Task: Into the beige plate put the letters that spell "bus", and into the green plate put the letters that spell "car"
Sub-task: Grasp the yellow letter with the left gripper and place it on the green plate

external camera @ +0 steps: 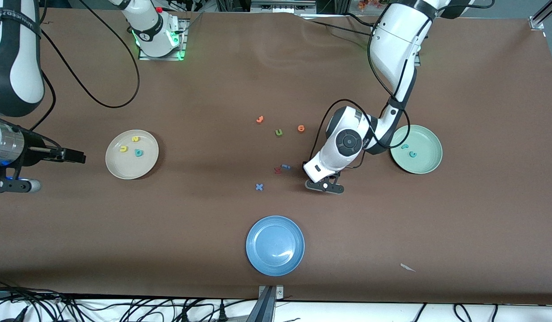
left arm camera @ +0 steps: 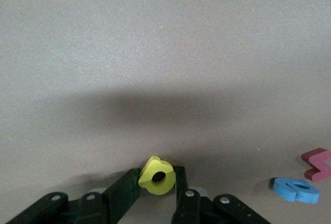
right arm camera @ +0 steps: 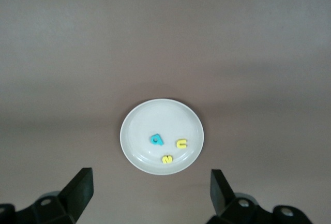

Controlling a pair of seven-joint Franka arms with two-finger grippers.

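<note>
My left gripper (left arm camera: 156,180) is shut on the yellow "a" (left arm camera: 158,177), which sits tilted between both fingers, low at the table. In the front view this gripper (external camera: 325,185) is between the loose letters and the green plate (external camera: 425,156), and it hides the "a". On that plate are the teal "r" (external camera: 405,146) and teal "c" (external camera: 411,154). The beige plate (external camera: 124,167) holds the yellow "u" (external camera: 123,149), yellow "s" (external camera: 135,139) and teal "b" (external camera: 138,153). My right gripper (right arm camera: 151,182) waits open and empty beside the beige plate (right arm camera: 142,125).
Two orange letters (external camera: 259,119) (external camera: 301,129) and an olive "u" (external camera: 279,132) lie mid-table. A red letter (external camera: 278,170), a blue letter and a blue "x" (external camera: 259,187) lie beside my left gripper. A blue plate (external camera: 275,245) stands nearer the front camera.
</note>
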